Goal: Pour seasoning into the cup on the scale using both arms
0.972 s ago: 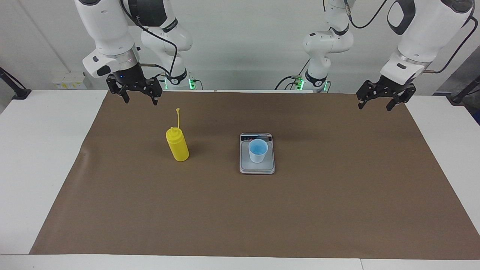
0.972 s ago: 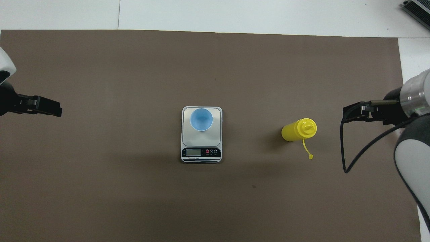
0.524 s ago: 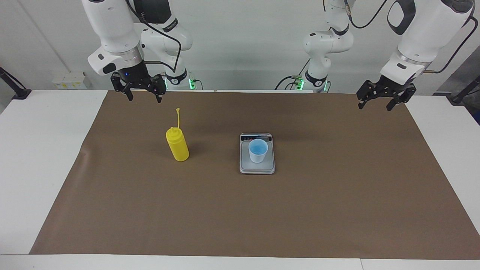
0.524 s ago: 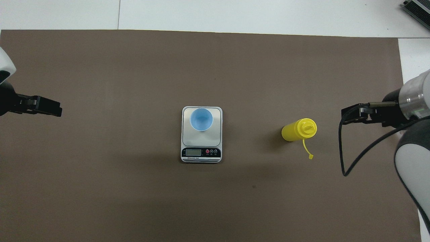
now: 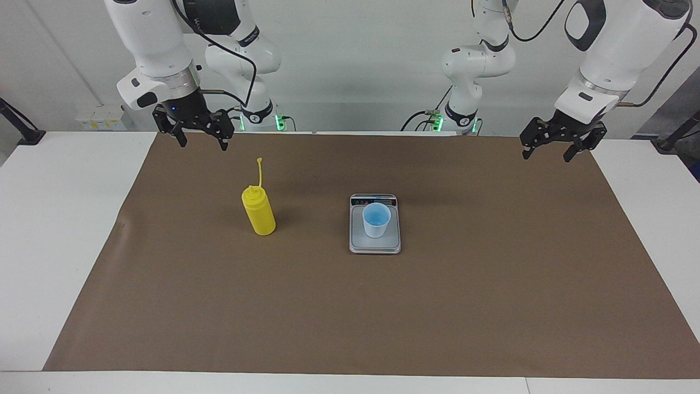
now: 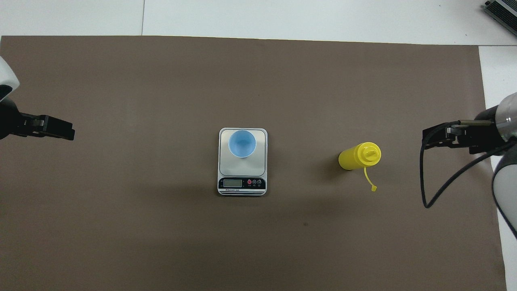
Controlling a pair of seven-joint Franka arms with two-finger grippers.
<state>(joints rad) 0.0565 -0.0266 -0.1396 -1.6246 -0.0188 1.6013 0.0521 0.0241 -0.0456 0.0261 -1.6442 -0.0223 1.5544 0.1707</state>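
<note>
Fingers of both grippers are spread apart and hold nothing. The right gripper (image 5: 199, 143) hangs in the air over the brown mat (image 5: 492, 306), toward the right arm's end of the table, with its fingertips pointing down. The left gripper (image 5: 547, 153) hangs the same way over the mat at the left arm's end.

A yellow seasoning bottle (image 5: 259, 211) stands upright on the mat, well apart from the right gripper and lower than it. Its thin yellow strap (image 5: 260, 172) trails from the cap toward the robots. Nothing lies between the bottle and the gripper above it.

Near the middle of the mat sits a flat silver-grey scale (image 5: 375, 245), its dark display strip on the edge nearest the robots. A small light blue cup (image 5: 376, 219) stands upright on the weighing plate, toward the edge farther from the robots in the overhead view. Bare mat separates the bottle from the scale.

The mat covers most of a white table (image 5: 60, 219). Black cables (image 5: 229, 52) loop from the arms above.
</note>
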